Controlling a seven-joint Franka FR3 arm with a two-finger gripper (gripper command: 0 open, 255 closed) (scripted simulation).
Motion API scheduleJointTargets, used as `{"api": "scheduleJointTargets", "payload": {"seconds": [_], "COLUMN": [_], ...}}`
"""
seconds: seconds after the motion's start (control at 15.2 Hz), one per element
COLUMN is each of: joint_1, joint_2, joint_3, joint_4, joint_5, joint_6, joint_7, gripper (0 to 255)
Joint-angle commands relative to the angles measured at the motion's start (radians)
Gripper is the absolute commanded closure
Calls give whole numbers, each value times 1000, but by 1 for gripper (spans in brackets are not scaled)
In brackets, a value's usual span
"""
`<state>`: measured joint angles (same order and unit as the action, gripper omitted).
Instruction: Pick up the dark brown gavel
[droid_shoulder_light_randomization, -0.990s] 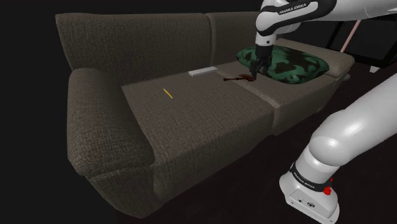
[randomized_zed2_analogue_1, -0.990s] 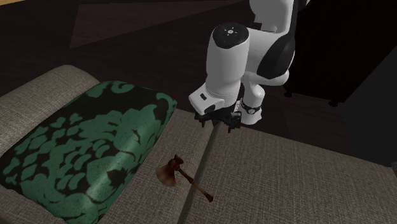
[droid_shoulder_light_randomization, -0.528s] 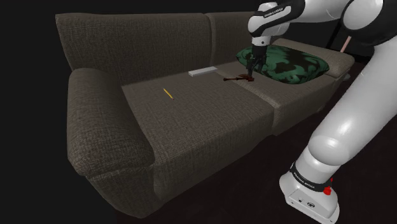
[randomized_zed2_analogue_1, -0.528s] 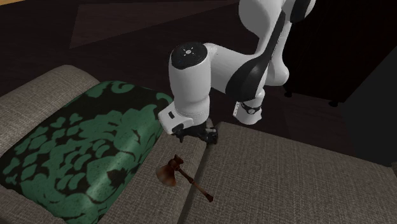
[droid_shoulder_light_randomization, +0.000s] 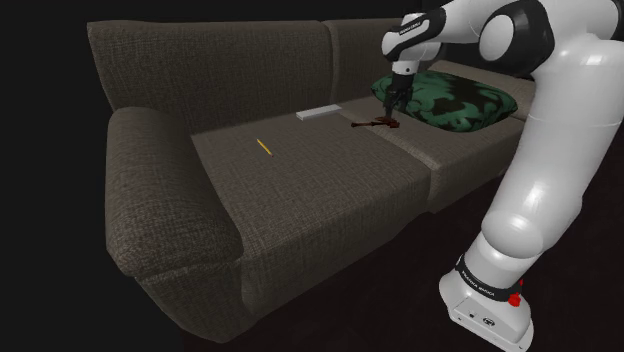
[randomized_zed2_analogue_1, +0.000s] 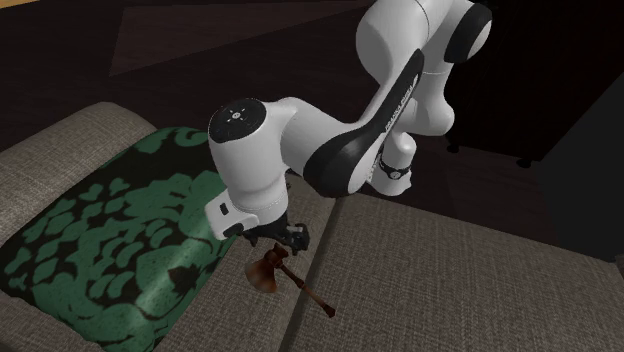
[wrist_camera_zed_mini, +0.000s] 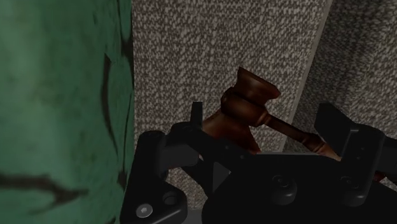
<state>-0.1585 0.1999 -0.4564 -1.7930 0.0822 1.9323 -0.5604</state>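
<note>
The dark brown gavel (randomized_zed2_analogue_1: 268, 272) lies flat on the sofa seat by the seam between two seat cushions, close to a green patterned pillow. Its thin handle (randomized_zed2_analogue_1: 318, 299) points away from the pillow. In the shoulder view the gavel (droid_shoulder_light_randomization: 377, 123) is a small dark shape on the seat. My gripper (randomized_zed2_analogue_1: 287, 238) hangs just above the gavel's head, pointing down. In the wrist view the gripper (wrist_camera_zed_mini: 264, 121) is open. Its two black fingertips (wrist_camera_zed_mini: 196, 112) stand wide apart on either side of the gavel (wrist_camera_zed_mini: 247, 104), where head and handle meet, and they do not clasp it.
The green and black pillow (droid_shoulder_light_randomization: 450, 100) lies right beside the gavel. A flat white object (droid_shoulder_light_randomization: 319, 112) and a yellow pencil (droid_shoulder_light_randomization: 264, 147) rest on the brown sofa seat (droid_shoulder_light_randomization: 300, 185). The backrest and a bulky armrest (droid_shoulder_light_randomization: 165, 190) border the seat.
The arm has swung toward the pillow and lowered. The gripper has moved from above the seam to directly over the gavel's head. The gavel has not moved.
</note>
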Motion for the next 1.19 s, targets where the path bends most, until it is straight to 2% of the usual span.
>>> {"api": "scheduleJointTargets", "payload": {"seconds": [0.0, 0.26, 0.4, 0.46, 1.12], "joint_1": [-2, -4, -4, -4, -3], "joint_2": [10, 30, 30, 30, 25], "joint_3": [1, 4, 4, 4, 3], "joint_4": [-12, -50, -50, -52, -42], "joint_5": [6, 17, 17, 17, 14], "joint_6": [21, 77, 77, 79, 65], "joint_7": [-5, -11, -11, -13, -10], "gripper": [0, 0, 0, 255, 255]}}
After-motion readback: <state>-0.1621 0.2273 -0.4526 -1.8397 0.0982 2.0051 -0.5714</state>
